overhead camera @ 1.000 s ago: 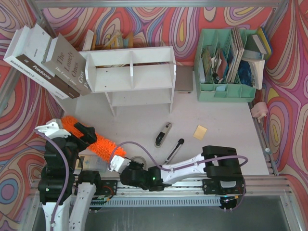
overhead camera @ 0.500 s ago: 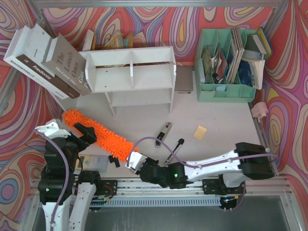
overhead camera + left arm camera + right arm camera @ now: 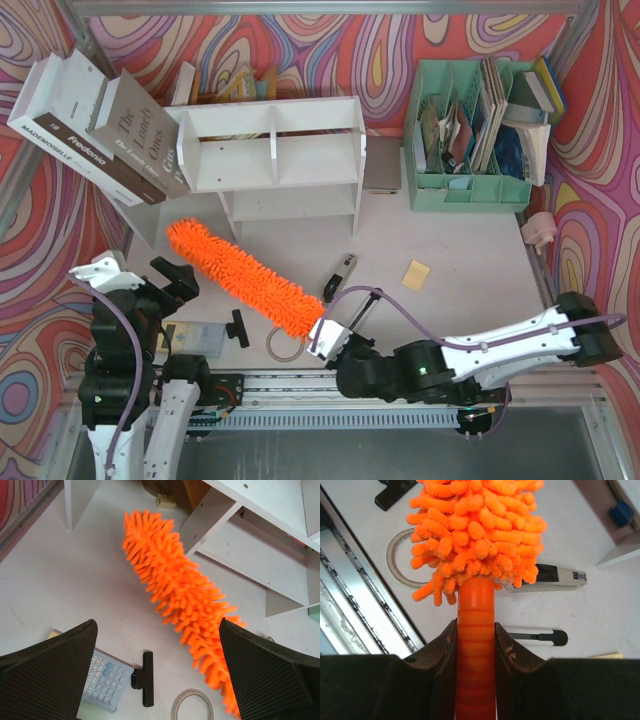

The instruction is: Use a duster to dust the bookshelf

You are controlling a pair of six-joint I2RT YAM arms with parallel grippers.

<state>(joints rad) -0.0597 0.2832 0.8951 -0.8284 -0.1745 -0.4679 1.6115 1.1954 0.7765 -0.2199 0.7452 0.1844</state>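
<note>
**Top view:** Your right end effector (image 3: 322, 338) is clenched on the near end of the orange duster (image 3: 245, 281). The duster slants up and to the left across the white desk (image 3: 450, 230). Its fluffy tip ends just in front of the bookshelf (image 3: 275, 160), near the lower left leg; you cannot tell from here whether the two touch. Your left end effector (image 3: 176, 279) is released at the left edge, beside the duster and apart from it. A calculator (image 3: 195, 338), a small black tool (image 3: 237, 328) and a ring of tape (image 3: 285, 346) lie near the front edge, close to the duster's near end. A green file organiser (image 3: 470, 150) stands to the right of the bookshelf. Large books (image 3: 95, 120) lean at its left side.

**Left wrist:** Your two dark fingers (image 3: 50, 672) stand wide apart with nothing between them. The duster runs diagonally through the middle of the frame, its upper half overlapping a leg of the bookshelf. The calculator, the black tool and the ring of tape lie on the desk below it.

**Right wrist:** Your fingers (image 3: 442, 655) press on both sides of the ribbed orange handle (image 3: 476, 650), just below the fluffy head. The ring of tape shows on the left behind the head. A grey cutter (image 3: 560, 577) and a black pen (image 3: 540, 637) lie on the desk to the right.
</note>
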